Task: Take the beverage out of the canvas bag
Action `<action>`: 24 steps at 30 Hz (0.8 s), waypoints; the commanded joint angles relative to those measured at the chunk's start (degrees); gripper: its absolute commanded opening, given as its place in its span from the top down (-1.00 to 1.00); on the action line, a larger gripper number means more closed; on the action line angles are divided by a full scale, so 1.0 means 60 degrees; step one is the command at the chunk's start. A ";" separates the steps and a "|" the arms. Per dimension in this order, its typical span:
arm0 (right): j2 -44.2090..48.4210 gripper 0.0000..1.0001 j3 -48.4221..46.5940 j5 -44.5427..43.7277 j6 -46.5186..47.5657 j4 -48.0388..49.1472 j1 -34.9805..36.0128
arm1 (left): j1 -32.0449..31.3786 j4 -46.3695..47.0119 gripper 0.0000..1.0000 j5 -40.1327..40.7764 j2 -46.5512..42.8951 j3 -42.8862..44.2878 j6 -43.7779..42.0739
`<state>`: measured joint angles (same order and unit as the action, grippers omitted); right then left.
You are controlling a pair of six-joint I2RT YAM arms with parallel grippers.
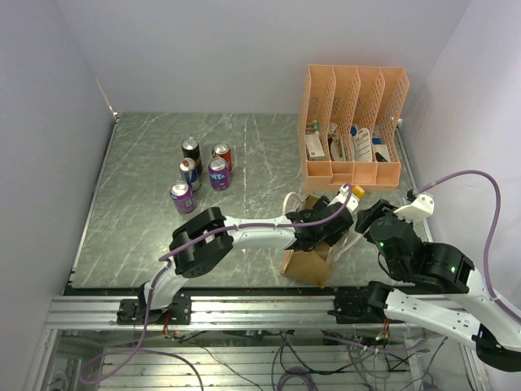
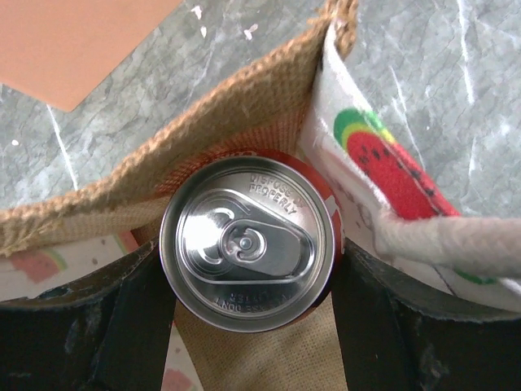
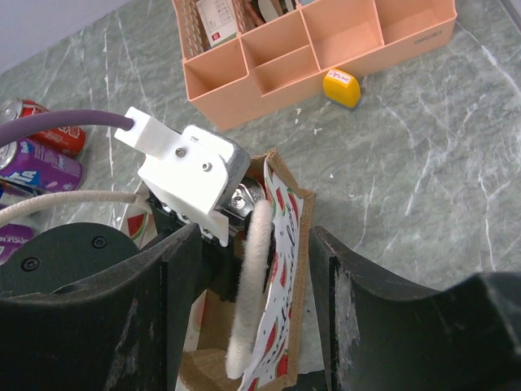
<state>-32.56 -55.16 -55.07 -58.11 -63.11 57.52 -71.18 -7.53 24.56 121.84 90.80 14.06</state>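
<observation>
The canvas bag (image 1: 305, 265) stands near the table's front, tan-brown with a watermelon-print lining (image 2: 383, 163) and white rope handles (image 3: 251, 285). The beverage, a red can with a silver top (image 2: 248, 244), stands upright inside the bag. My left gripper (image 2: 251, 265) reaches down into the bag and its two black fingers press on both sides of the can. In the top view the left gripper (image 1: 319, 232) hides the can. My right gripper (image 3: 256, 240) is open and hangs empty, high up and to the right of the bag.
A peach-orange file organizer (image 1: 352, 122) stands at the back right, also in the right wrist view (image 3: 317, 49). A small yellow object (image 1: 356, 191) lies in front of it. Several cans (image 1: 199, 175) stand at the back left.
</observation>
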 commanded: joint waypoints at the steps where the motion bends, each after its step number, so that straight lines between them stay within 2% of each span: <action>1: -0.0012 -0.10 0.0008 -0.0285 -0.0159 -0.0071 0.0040 | 0.0129 0.0392 0.19 0.0112 -0.1066 -0.0350 -0.0087; 4: -0.0012 -0.10 0.0008 -0.0285 -0.0156 -0.0057 0.0042 | 0.0126 0.0301 0.39 0.0045 -0.1644 -0.0609 -0.0063; 9: -0.0008 -0.10 0.0008 -0.0285 -0.0164 -0.0072 0.0046 | 0.0129 -0.0056 0.61 0.0043 -0.2620 -0.0823 -0.0019; 24: -0.0027 -0.10 0.0008 -0.0270 -0.0173 -0.0068 0.0040 | 0.0129 -0.1368 0.81 -0.0183 -0.6458 -0.1513 0.0068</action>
<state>-32.64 -55.16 -55.07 -58.28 -63.13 57.52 -70.70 -15.81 23.81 89.60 82.13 14.00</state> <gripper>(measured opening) 0.552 0.745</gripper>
